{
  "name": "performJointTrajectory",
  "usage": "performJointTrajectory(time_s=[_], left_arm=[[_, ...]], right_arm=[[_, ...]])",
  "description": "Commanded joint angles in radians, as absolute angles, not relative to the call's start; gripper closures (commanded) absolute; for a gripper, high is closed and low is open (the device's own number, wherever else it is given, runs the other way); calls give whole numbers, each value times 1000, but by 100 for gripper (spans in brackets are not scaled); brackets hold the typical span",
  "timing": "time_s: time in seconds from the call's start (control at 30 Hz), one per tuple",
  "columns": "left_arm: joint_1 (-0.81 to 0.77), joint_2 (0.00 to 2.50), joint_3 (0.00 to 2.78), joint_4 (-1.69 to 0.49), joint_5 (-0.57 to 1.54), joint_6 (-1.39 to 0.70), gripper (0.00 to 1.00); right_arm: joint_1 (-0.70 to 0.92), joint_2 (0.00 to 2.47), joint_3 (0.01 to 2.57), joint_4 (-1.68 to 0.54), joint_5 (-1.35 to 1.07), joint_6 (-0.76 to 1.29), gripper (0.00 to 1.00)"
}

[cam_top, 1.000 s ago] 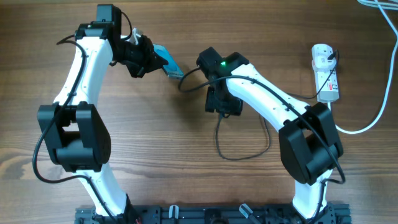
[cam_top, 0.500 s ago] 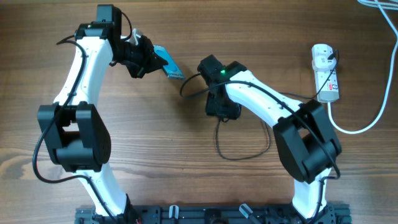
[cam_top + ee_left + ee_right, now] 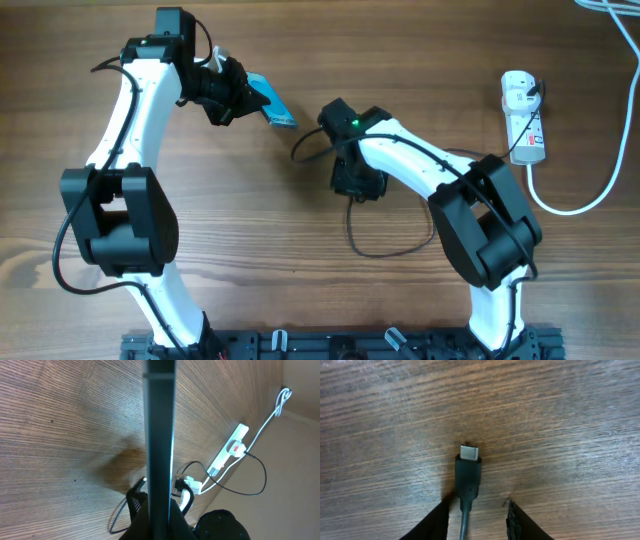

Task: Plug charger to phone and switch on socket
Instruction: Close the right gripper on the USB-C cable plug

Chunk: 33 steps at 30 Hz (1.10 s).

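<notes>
The phone [image 3: 272, 101], with a cyan screen, is held off the table at the back left by my left gripper [image 3: 238, 95], which is shut on it. In the left wrist view the phone [image 3: 160, 435] shows edge-on as a dark bar between the jaws [image 3: 160, 527]. The charger, a thin black cable [image 3: 351, 225], loops across the table's middle. Its connector tip [image 3: 469, 454] lies flat on the wood. My right gripper [image 3: 477, 520] is open and low, with a finger on each side of the cable just behind the connector. The white socket [image 3: 523, 120] lies at the back right.
A thick white cord [image 3: 600, 190] curves from the socket toward the right edge. The socket and cords also show far off in the left wrist view [image 3: 230, 449]. The charger's plug sits in the adapter at the socket's far end [image 3: 518, 88].
The right arm has shifted a little left and down toward the cable's end. The left arm and the phone have held still.
</notes>
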<state>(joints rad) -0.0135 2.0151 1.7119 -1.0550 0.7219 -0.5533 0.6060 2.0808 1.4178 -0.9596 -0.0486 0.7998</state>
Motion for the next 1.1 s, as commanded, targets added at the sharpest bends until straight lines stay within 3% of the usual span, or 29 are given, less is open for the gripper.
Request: performJointTrajectory(time_s=[0.0, 0.6, 1.07], left_arm=[[-8, 1979, 1716, -1055, 735, -531, 96], [-8, 1979, 1716, -1056, 735, -531, 96], [-8, 1979, 1716, -1056, 735, -531, 96]], right_arm=[[614, 2105, 1385, -926, -54, 812, 63], [616, 2105, 1381, -927, -43, 812, 82], [616, 2105, 1381, -905, -16, 811, 82]])
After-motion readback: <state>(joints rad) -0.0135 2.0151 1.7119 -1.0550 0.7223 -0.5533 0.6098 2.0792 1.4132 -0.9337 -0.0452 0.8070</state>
